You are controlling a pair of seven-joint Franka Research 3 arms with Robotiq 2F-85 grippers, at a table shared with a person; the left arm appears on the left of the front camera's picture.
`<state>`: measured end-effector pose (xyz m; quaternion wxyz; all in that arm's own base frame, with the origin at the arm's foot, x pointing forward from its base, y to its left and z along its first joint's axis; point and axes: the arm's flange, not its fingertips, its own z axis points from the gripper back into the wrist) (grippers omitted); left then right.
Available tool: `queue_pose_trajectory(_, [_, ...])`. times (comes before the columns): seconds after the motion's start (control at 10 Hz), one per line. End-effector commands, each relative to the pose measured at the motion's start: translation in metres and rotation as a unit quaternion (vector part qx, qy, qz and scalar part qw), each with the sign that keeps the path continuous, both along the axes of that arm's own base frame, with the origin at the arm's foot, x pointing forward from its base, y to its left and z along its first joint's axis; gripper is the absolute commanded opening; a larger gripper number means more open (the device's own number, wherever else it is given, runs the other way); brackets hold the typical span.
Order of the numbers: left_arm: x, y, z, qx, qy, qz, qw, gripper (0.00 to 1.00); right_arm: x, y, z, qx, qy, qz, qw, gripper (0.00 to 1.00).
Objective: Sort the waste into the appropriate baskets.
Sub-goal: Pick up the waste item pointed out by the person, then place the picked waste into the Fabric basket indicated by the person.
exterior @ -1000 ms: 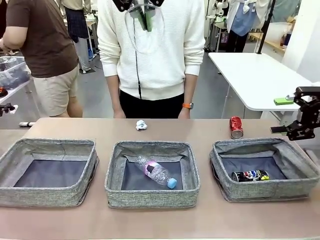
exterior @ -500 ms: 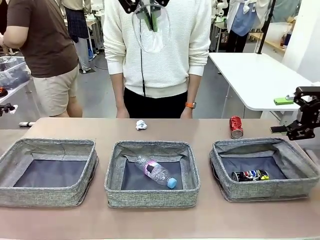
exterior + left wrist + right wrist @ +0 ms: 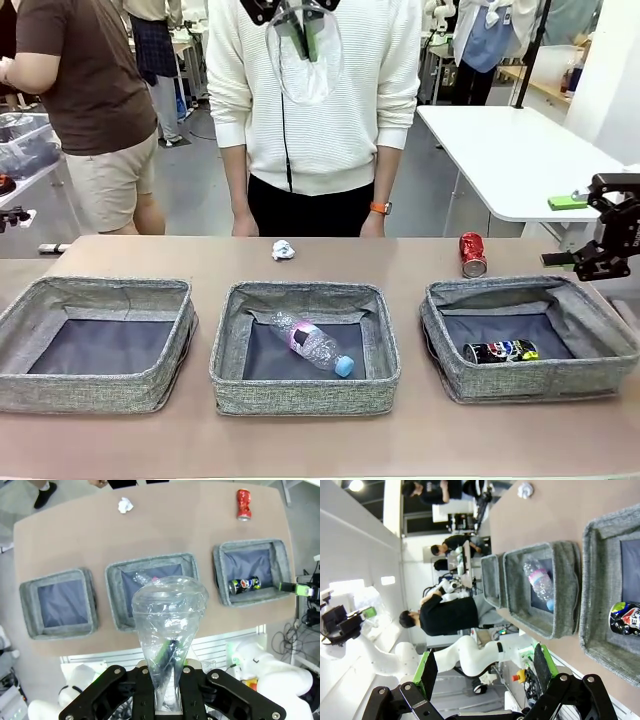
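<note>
I see three grey woven baskets in a row along the table's [image 3: 440,440] near edge: left basket [image 3: 90,392], middle basket [image 3: 300,393], right basket [image 3: 530,383]. My left gripper [image 3: 169,670] clamps a crushed clear plastic cup high above the table. A pink-labelled, blue-capped bottle [image 3: 310,342] lies in the middle basket and a dark multicoloured can [image 3: 500,351] in the right. A red can [image 3: 472,254] and a crumpled paper ball [image 3: 283,250] sit by the far edge. I can't read the cans' print. My right gripper [image 3: 485,667] is spread and empty.
</note>
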<state>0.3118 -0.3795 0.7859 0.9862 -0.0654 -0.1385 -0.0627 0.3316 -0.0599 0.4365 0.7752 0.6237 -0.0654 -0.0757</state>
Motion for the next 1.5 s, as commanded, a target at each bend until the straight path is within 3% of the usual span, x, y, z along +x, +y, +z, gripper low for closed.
queue_pose_trajectory(0.0, [-0.0017,0.0035,0.0017,0.002,-0.005,0.004,1.0,0.04,-0.0003,0.0003,0.0031,0.006,-0.002,-0.001,1.0,1.0])
queue_pose_trajectory(1.4, [-0.0017,0.0035,0.0017,0.002,-0.005,0.004,1.0,0.04,-0.0003,0.0003,0.0031,0.006,-0.002,-0.001,1.0,1.0])
